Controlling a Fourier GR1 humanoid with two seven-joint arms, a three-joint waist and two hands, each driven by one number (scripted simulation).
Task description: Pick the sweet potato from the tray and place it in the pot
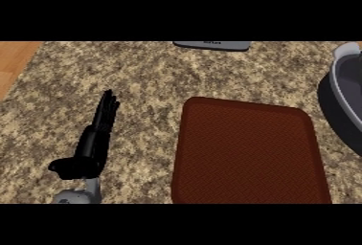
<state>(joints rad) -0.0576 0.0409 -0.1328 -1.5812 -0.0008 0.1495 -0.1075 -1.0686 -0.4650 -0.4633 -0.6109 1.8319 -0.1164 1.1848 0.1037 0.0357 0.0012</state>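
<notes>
Black left hand [96,139] shows at lower left on a grey forearm [76,195]; fingers straight and together, pointing up and slightly right, thumb sticking out to the left. Hand is flat-open, holds nothing, seen edge-on above the granite counter [141,76]. Right hand: not in view. Just right of the hand lies the red-brown tray [247,153], rounded rect., long axis running away from the robot, top edge tilted slightly clockwise. Sweet potato not visible on tray. Well to the hand's right, at frame edge, is the dark pot [343,91], partly cut off. Grey object [212,45] lies beyond the hand, up and to the right.
</notes>
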